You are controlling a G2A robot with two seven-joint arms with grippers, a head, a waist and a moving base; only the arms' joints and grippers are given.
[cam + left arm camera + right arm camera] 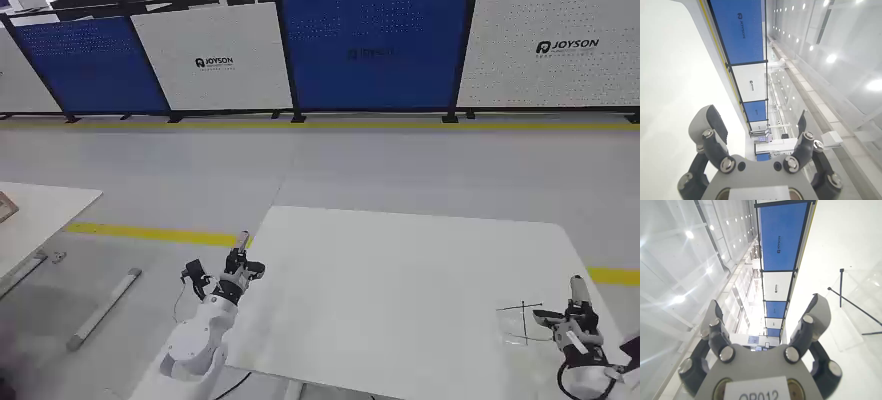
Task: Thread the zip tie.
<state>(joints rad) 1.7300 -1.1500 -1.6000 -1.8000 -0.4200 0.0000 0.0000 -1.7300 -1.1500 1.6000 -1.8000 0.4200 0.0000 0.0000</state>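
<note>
Black zip ties [520, 306] lie crossed at the right of the table [400, 290]; both jaws gape, empty.

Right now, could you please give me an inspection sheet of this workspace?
Surface: white table, flat.
Job's things: three black zip ties, two of them crossed, lying unthreaded across a clear sheet.
Clutter: nothing seen.
Grippers: left tool open, at the table's left edge; right tool open, beside the zip ties; neither holds anything.
Cables: thin black cable at the left arm's wrist.
Surroundings: blue and white panels, yellow floor line, second table off to the left.
</note>
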